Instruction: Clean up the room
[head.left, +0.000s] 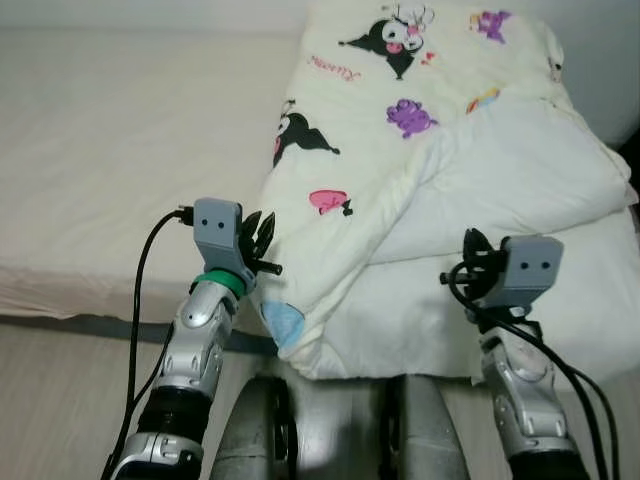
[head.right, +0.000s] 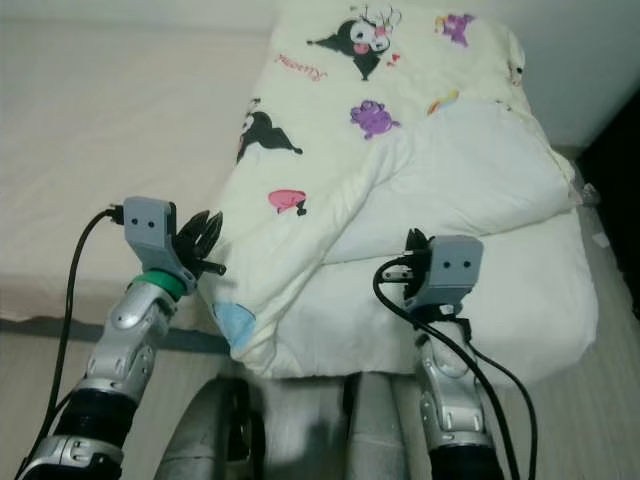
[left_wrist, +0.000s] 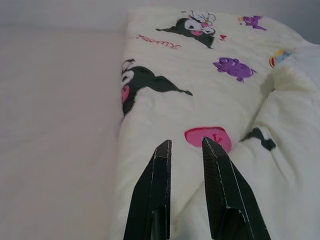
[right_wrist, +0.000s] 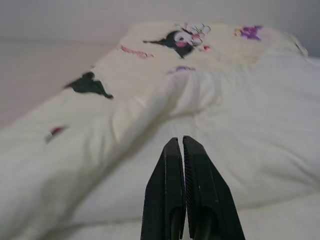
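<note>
Eye view: folded blanket (head.left: 420, 170) on bed (head.left: 110, 150), both end effectors at its near edge.
Left wrist: left end effector (left_wrist: 185, 150) slightly open, empty, over blanket.
Right wrist: right end effector (right_wrist: 180, 145) closed, empty.

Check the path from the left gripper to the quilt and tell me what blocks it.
Nothing visible does. The left gripper, fingers slightly apart, sits right at the cartoon-print quilt near its folded edge, with only open air ahead. The right gripper is shut, hovering over the white underside.
</note>
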